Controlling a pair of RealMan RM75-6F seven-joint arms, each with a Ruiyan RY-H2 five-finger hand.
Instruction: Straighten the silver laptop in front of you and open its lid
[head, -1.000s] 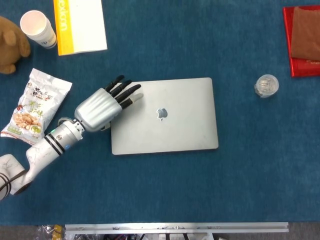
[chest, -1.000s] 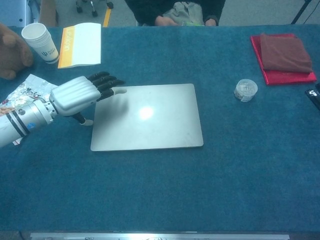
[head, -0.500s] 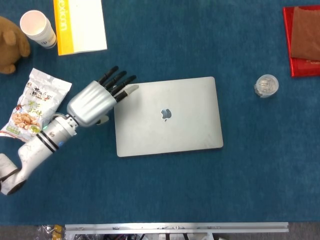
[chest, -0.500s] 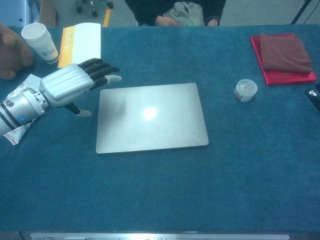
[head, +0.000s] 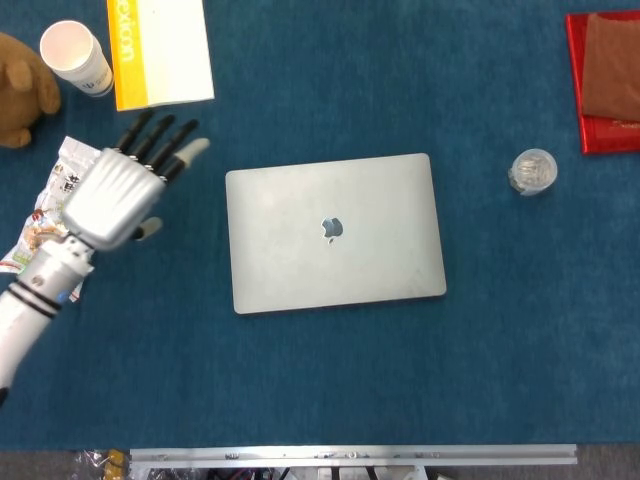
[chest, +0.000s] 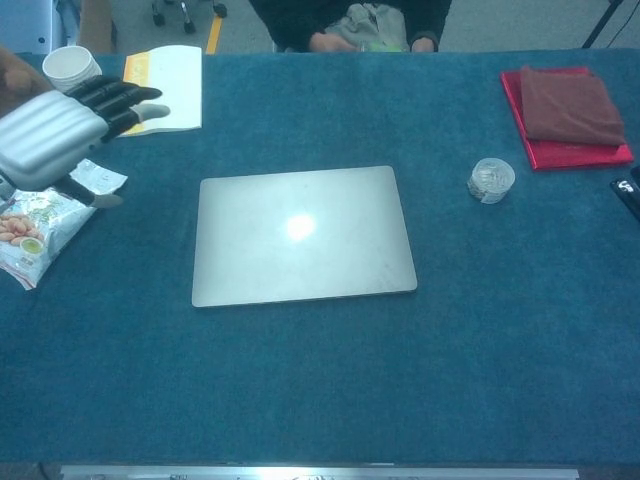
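Blue cloth table (head: 330, 390), silver laptop (head: 335, 232) flat near the middle with its lid down, edges roughly square to the table's near edge. Head view gives you the logo on the lid and the full top-down outline; chest view (chest: 303, 235) shows only a glare spot on the lid, but adds a seated person (chest: 365, 25) behind the far edge and a dark object (chest: 629, 195) at the right border. Your left hand (head: 115, 190) is up over the snack bag (head: 40, 230), fingers (head: 160, 140) spread and straight, holding nothing. Laptop sits to the right of those fingers, well apart, no contact. Chest view puts the hand (chest: 55, 135) in front of the paper cup (chest: 70, 65) and the yellow-edged booklet (chest: 170, 85). Your right hand shows in neither view. Also there: brown plush toy (head: 20, 85) at far left, small clear container (head: 533, 172) right of the laptop, red tray (head: 600, 85) with a brown cloth on it.
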